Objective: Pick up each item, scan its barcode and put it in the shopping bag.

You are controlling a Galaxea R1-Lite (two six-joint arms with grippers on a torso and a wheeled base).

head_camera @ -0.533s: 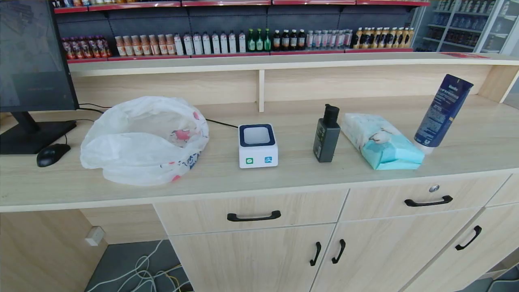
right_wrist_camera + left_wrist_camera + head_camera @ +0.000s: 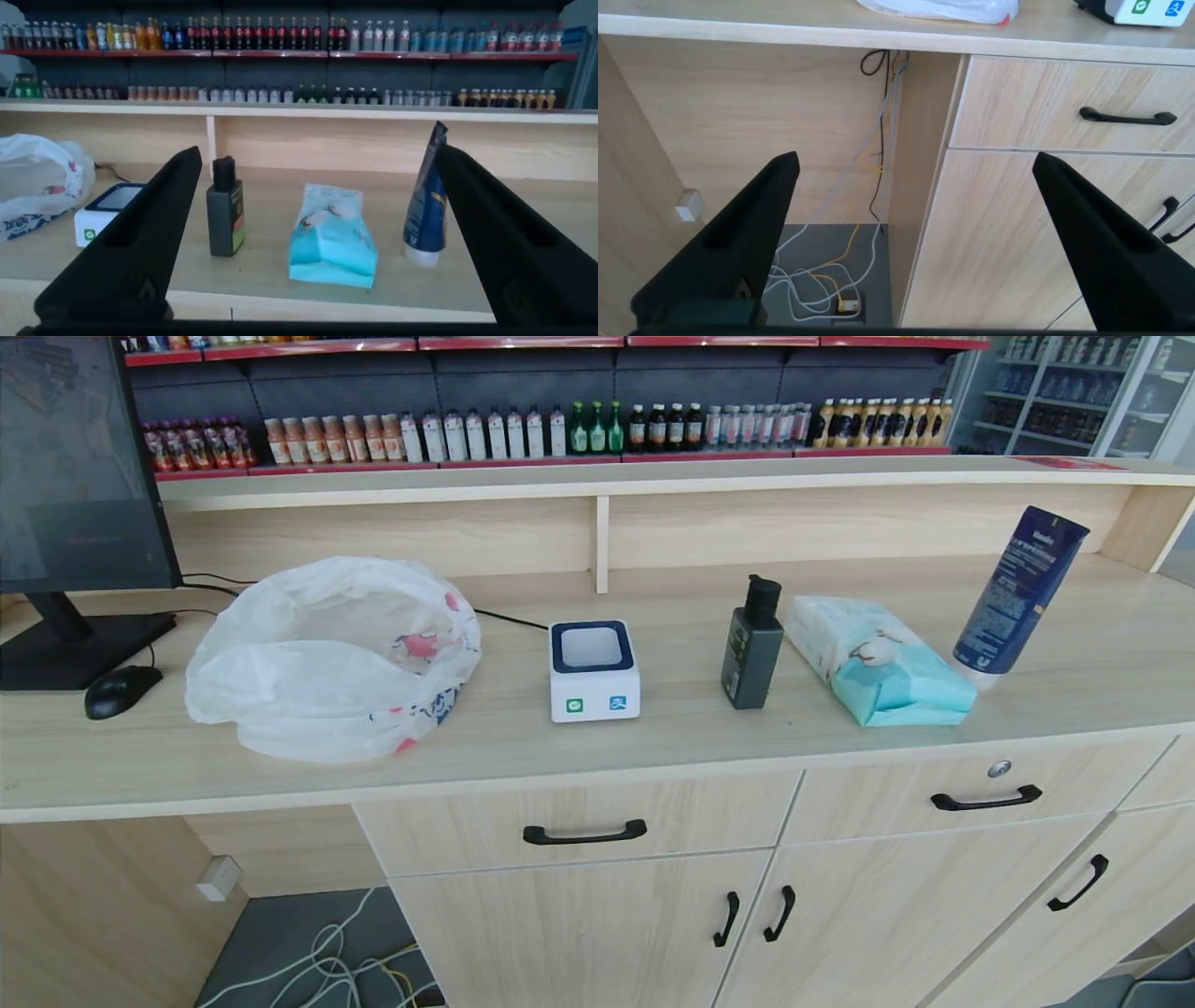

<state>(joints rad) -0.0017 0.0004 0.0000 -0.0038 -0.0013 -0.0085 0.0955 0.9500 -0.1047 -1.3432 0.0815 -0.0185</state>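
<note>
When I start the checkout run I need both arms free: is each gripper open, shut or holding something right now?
Black left gripper: open, holding nothing.
Black right gripper: open, holding nothing.

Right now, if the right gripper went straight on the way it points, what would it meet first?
Probably the teal wipes pack, lying ahead of the right gripper between its open jaws; depth unclear.

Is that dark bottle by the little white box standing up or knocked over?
Standing up: the dark bottle rests on its base on the counter, cap at the top, apart from the white box.
</note>
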